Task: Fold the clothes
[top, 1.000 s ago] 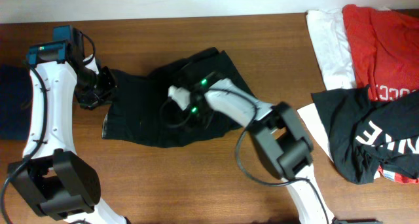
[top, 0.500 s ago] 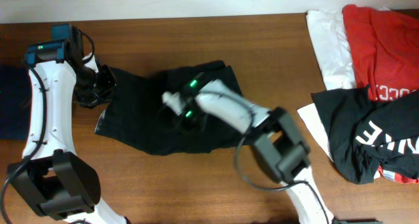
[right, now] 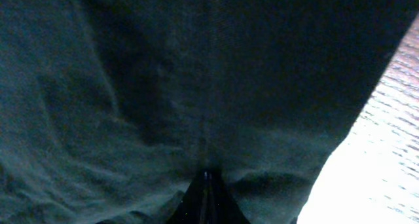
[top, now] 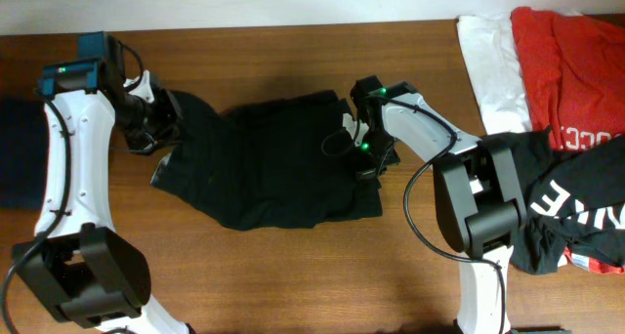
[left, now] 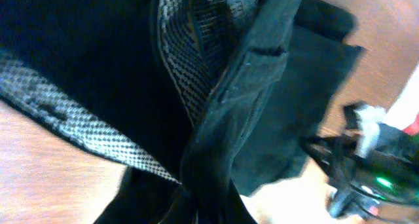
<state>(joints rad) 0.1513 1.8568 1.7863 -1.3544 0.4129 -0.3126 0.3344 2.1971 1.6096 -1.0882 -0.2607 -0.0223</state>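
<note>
1. Two grippers were clamped on one black garment (top: 273,173), which lay spread across the middle of the table (top: 293,285). In the right wrist view the cloth gathered into a narrow pinch at the bottom centre, so the right gripper (top: 362,146) looked closed on a thin bite of fabric. A bite that small could have slipped out under any hard pull.
2. In the left wrist view a twisted rope of cloth ran down to the bottom edge, with the patterned lining (left: 196,67) turned outward. The left gripper (top: 159,129) seemed shut on that bunch at the garment's upper left corner. A fold started from a twisted hold would probably have come out crooked, with the lining showing.
3. Overhead, the garment sagged unevenly between the two grips and its lower edge was wrinkled. Unequal lifting could have dragged it into a heap instead of a flat fold.
4. Farther right, the right arm's base sat close to a lettered black shirt (top: 557,202), with a red shirt (top: 562,61) and a white shirt (top: 493,70) beyond. A wide swing might have snagged that pile.
5. At the far left edge lay a navy cloth (top: 15,163), which a leftward pull might have disturbed.
</note>
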